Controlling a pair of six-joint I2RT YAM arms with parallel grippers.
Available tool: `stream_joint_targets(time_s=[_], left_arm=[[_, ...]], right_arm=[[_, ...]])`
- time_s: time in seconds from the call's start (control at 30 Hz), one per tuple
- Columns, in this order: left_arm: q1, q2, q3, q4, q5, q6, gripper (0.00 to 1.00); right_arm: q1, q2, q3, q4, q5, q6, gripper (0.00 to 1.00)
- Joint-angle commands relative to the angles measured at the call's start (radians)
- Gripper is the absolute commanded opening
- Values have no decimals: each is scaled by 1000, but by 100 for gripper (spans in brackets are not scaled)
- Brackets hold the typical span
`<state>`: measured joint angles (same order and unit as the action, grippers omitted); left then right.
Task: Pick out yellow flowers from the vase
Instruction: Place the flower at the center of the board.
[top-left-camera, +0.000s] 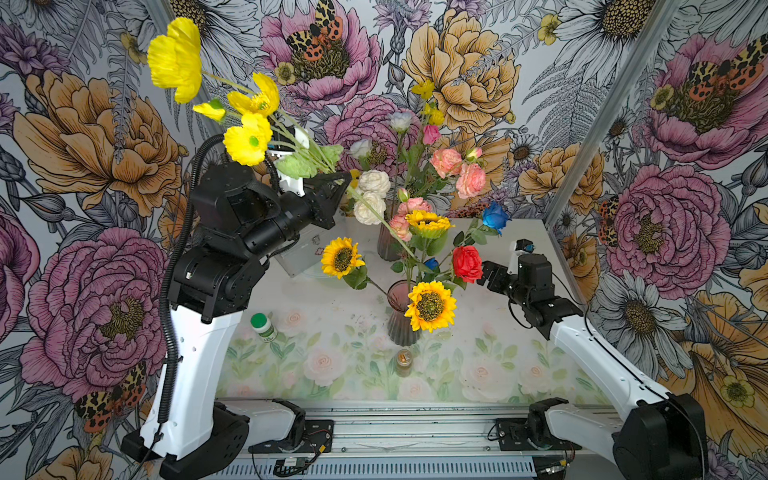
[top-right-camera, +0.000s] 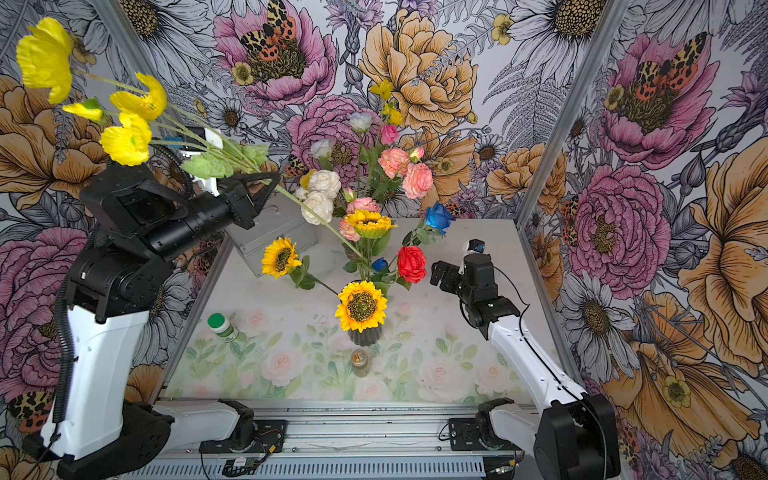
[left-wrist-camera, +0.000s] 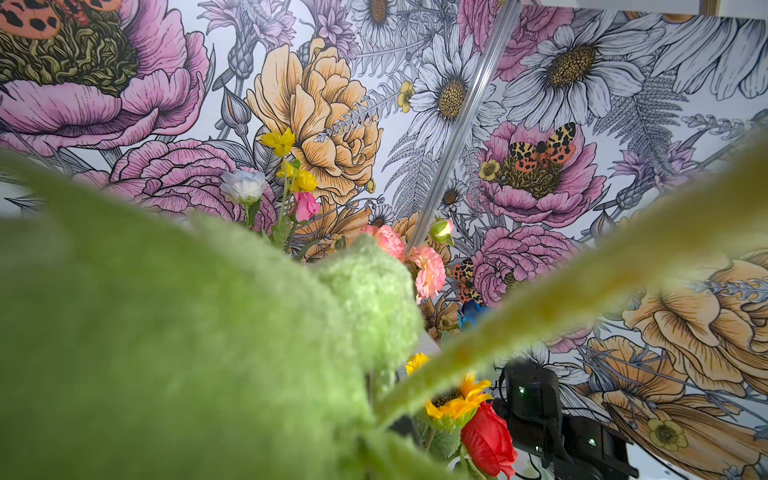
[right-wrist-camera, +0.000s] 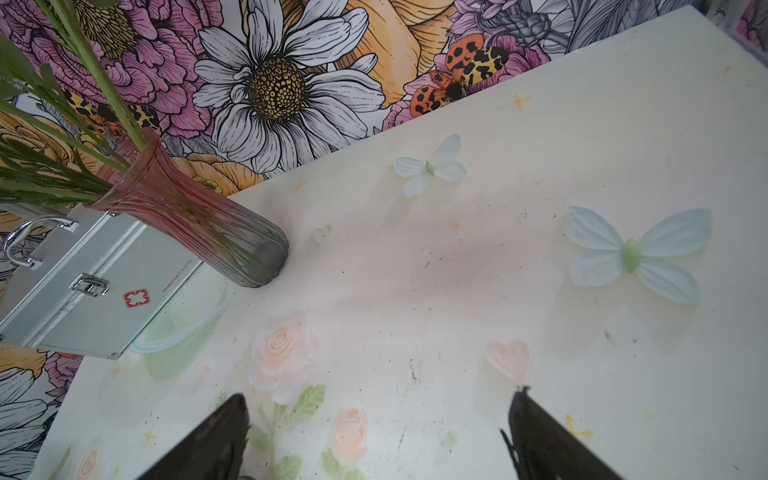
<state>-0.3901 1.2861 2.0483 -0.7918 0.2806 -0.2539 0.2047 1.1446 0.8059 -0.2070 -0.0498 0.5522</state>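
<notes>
The left gripper (top-left-camera: 341, 179) is clamped on the stems of the yellow poppy spray (top-left-camera: 249, 139), whose lower end seems to reach the front vase (top-left-camera: 401, 328), so the next move should pull it fully clear, while the right gripper (right-wrist-camera: 379, 397) hovers with jaws apart.

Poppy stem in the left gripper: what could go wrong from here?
1. The poppy stem, pinched in the shut left gripper, runs down into the leaves above the near vase. Lifting could snag the sunflower or red rose and tip that vase.
2. The poppy heads stand high near the wall; a swing may hit it.
</notes>
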Motion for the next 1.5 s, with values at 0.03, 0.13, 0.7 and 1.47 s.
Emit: stream_joint_targets(time_s=[0.03,0.13,0.7,1.47], left_arm=[[69,54,90,-10,117,-71,0],[79,109,154,-10,148,-108,0],[-11,405,537,12,170,-125,0],[-268,682,722,77,181,17,0]], right_arm=[[6,-16,13,-2,2,-14,98],[7,-25,17,-2,2,-17,98],[7,-68,41,-26,43,-43,98],[-94,-115,193,-128,93,-50,100]])
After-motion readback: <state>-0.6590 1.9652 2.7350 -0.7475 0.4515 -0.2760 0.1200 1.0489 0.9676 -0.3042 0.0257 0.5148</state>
